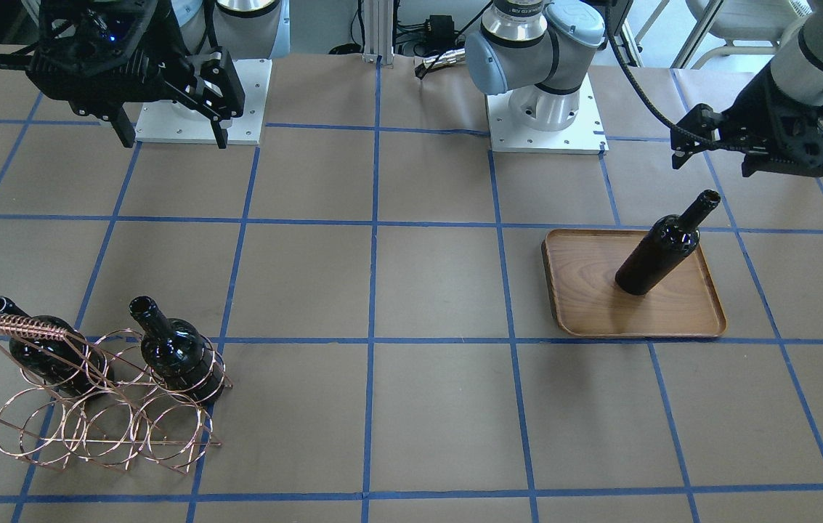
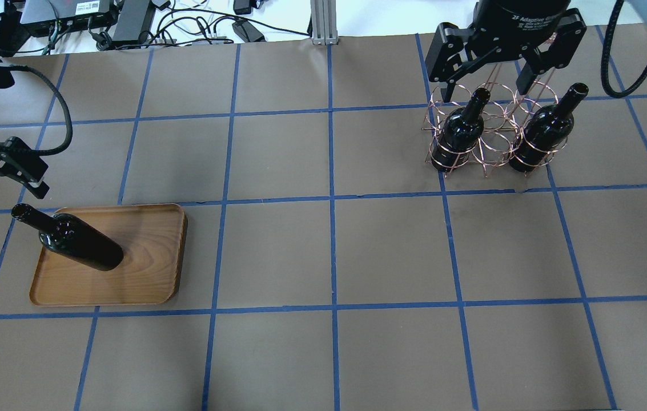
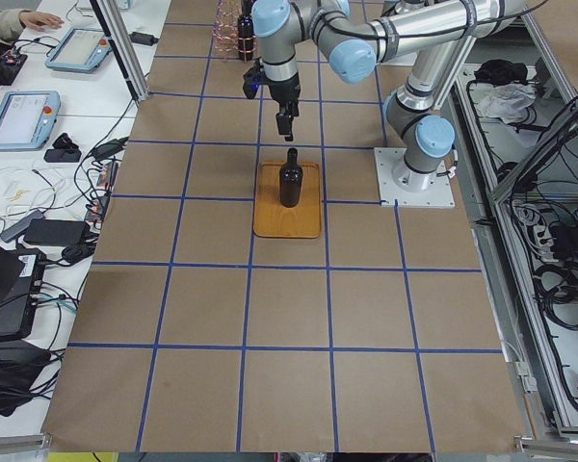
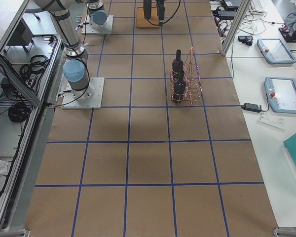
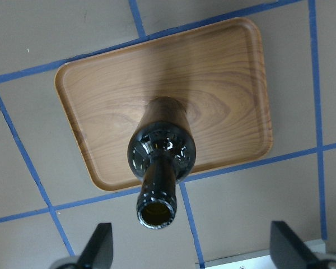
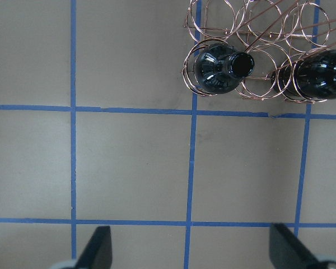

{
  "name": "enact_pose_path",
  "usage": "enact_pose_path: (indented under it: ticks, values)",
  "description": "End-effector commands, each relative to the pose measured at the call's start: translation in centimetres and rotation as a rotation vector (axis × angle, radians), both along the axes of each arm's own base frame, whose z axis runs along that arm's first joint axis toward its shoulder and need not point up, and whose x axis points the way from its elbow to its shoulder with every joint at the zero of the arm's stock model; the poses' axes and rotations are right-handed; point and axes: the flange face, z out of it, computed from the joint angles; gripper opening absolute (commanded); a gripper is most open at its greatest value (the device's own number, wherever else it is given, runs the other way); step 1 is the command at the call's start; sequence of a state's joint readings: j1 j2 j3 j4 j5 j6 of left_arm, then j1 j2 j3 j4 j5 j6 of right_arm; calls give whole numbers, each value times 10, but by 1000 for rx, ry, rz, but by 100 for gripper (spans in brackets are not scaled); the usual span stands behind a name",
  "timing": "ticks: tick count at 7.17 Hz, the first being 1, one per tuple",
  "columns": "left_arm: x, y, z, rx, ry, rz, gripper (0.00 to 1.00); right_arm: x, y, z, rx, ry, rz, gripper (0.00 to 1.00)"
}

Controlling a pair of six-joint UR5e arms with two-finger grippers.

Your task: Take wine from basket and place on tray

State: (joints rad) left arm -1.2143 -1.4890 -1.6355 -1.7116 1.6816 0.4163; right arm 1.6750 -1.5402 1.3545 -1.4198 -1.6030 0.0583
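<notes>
One wine bottle [image 1: 662, 250] stands upright on the wooden tray [image 1: 600, 312]; both also show in the overhead view, the bottle [image 2: 80, 245] on the tray [image 2: 146, 268]. My left gripper [image 1: 712, 163] is open and empty, above and a little behind the bottle's neck; in the left wrist view the bottle [image 5: 162, 151] stands free between the spread fingers. The copper wire basket [image 2: 486, 142] holds two more bottles [image 2: 463, 128] [image 2: 546, 128], its middle slot bare. My right gripper [image 2: 486, 85] is open and empty, raised on the robot's side of the basket.
The brown paper table [image 1: 440, 290] carries a grid of blue tape. The arm bases [image 1: 545, 116] stand at the robot's edge. Cables and devices [image 2: 129, 23] lie beyond the far edge. Tablets [image 4: 281, 94] lie on a side table.
</notes>
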Motion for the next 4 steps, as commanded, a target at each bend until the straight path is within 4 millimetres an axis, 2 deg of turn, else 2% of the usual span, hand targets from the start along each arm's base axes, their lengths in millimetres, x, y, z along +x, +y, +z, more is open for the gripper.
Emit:
enact_pose_path:
  ticks: [1, 3, 4]
  values:
    - [-63, 14, 31, -72, -43, 143, 100, 0, 0, -1, 1, 0, 0, 100]
    - [-115, 20, 35, -103, 52, 93, 100, 0, 0, 0, 0, 0, 0, 100]
    - [-124, 21, 35, -102, 55, 74, 100, 0, 0, -1, 1, 0, 0, 100]
